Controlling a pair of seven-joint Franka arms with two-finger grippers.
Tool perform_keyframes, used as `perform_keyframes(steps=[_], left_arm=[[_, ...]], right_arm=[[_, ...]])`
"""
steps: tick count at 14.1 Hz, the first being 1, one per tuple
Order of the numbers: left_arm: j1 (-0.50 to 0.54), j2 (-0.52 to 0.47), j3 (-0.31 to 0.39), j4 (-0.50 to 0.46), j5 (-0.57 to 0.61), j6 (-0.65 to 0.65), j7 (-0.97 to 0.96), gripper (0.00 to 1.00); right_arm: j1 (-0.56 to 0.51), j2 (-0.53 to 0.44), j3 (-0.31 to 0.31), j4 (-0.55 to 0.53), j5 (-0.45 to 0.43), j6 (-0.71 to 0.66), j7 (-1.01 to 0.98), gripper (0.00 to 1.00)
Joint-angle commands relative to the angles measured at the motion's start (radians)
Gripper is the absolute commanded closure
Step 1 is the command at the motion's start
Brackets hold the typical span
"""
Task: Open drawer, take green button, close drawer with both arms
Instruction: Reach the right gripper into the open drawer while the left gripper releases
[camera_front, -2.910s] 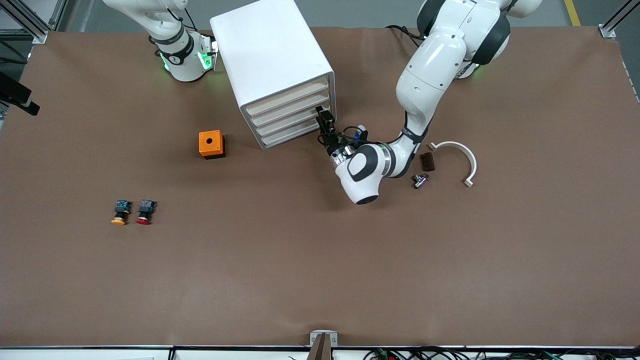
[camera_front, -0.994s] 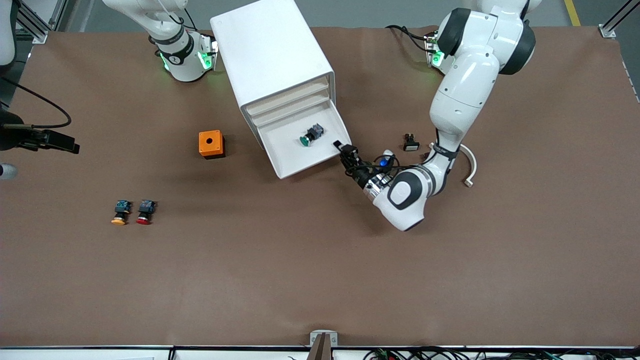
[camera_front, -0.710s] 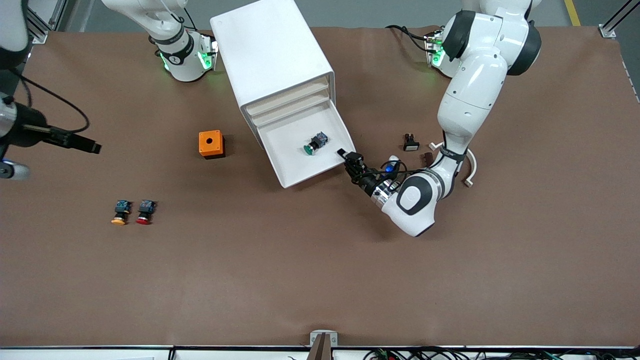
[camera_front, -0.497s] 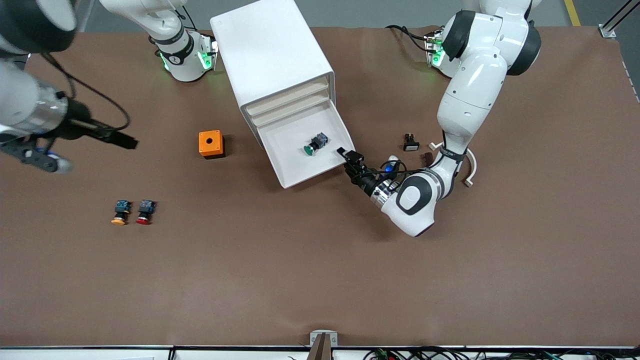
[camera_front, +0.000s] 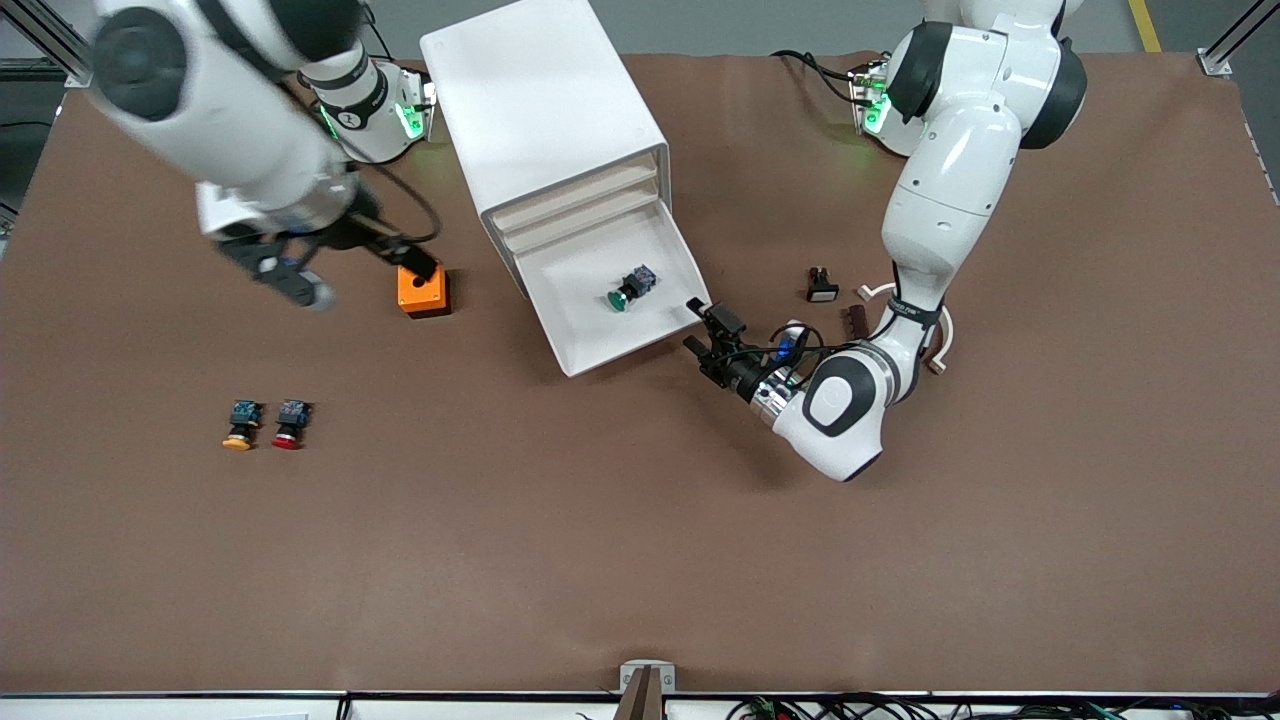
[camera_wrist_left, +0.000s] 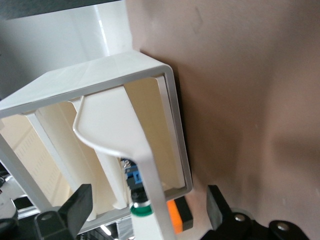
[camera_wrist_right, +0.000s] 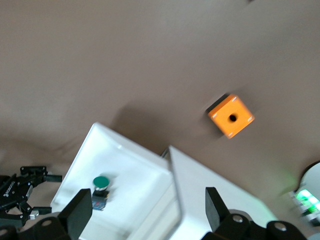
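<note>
Left gripper (camera_front: 706, 341): fingers apart, empty, beside the pulled-out lowest white plastic drawer (camera_front: 640, 335). Right gripper (camera_front: 400, 258): fingers spread, over the orange box (camera_front: 423, 290). Green-capped button (camera_front: 628, 287): inside the drawer; likely light, rigid; grip its black-and-blue body.

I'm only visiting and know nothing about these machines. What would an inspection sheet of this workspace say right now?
Surface: brown table, bare over most of its area.
Job's things: lowest drawer of the white cabinet pulled open; green button lies inside it.
Clutter: orange box; yellow button beside red button; white curved bracket, small dark parts toward the left arm's end.
Claws: left claw open, at the drawer's front corner, holding nothing; right claw open, over the orange box.
Cables: black wire loops at the left wrist; cable by the left base.
Surroundings: metal frame posts at the table corners.
</note>
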Motion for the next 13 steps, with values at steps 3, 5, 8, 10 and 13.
perform_keyframes(steps=[3,5,8,10,13], left_arm=[[0.043,-0.050,0.012,0.016,0.064,0.006,0.194,0.00],[0.049,-0.059,0.024,0.051,0.124,0.006,0.299,0.00],[0.058,-0.079,0.045,0.117,0.228,0.006,0.532,0.00],[0.057,-0.111,0.084,0.124,0.248,0.009,0.703,0.00],[0.042,-0.159,0.110,0.122,0.316,0.035,0.876,0.00]], right_arm=[[0.174,-0.034,-0.014,-0.151,0.010,0.215,0.199,0.00],[0.224,0.016,-0.014,-0.155,0.005,0.283,0.241,0.00],[0.295,0.110,-0.015,-0.147,-0.014,0.376,0.254,0.00],[0.321,0.162,-0.015,-0.129,-0.056,0.390,0.271,0.00],[0.344,0.225,-0.015,-0.110,-0.082,0.429,0.311,0.00]])
